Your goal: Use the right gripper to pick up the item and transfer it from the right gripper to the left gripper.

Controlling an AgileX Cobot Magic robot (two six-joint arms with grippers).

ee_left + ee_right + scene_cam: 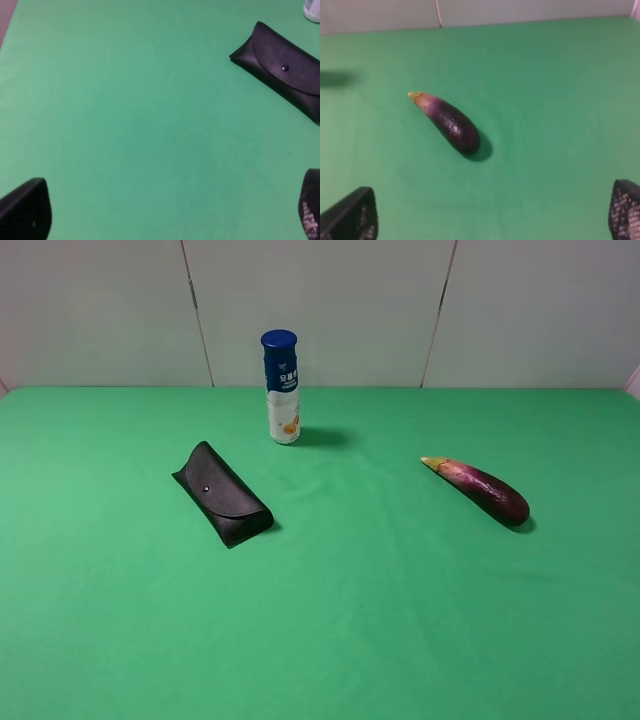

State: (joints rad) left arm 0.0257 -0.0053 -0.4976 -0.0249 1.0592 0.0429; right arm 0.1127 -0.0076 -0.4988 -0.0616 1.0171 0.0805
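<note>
Three objects lay well apart from one another on the green tabletop (340,640) in the high view. The eggplant (478,489) rested on its side on the right part of the cloth. Its yellowish pointed stem end was turned toward the middle and rear of the table, and its rounded dark purple end toward the near right. It lay free on the cloth, with a small shadow under its rounded end. A black glasses case (222,494) lay flat and closed on the left, set on a diagonal, with a small stud on its flap. Behind and between the two, nearer the case, a white bottle (282,387) with a blue cap stood upright close to the table's rear edge, in front of a pale panelled wall (320,300).

The grippers showed only in the wrist views. In the right wrist view the eggplant lay ahead of the right gripper (487,212) and apart from it. Only the two black fingertips (350,217) showed at the picture's corners, spread wide with bare cloth between them and gripping nothing. The left gripper (167,210) was likewise spread wide, its fingertips (25,212) far apart above bare green cloth and holding nothing. In that view the glasses case lay ahead and off to one side, clear of the fingers. The base of the bottle just showed at the frame's edge beyond the case.
</note>
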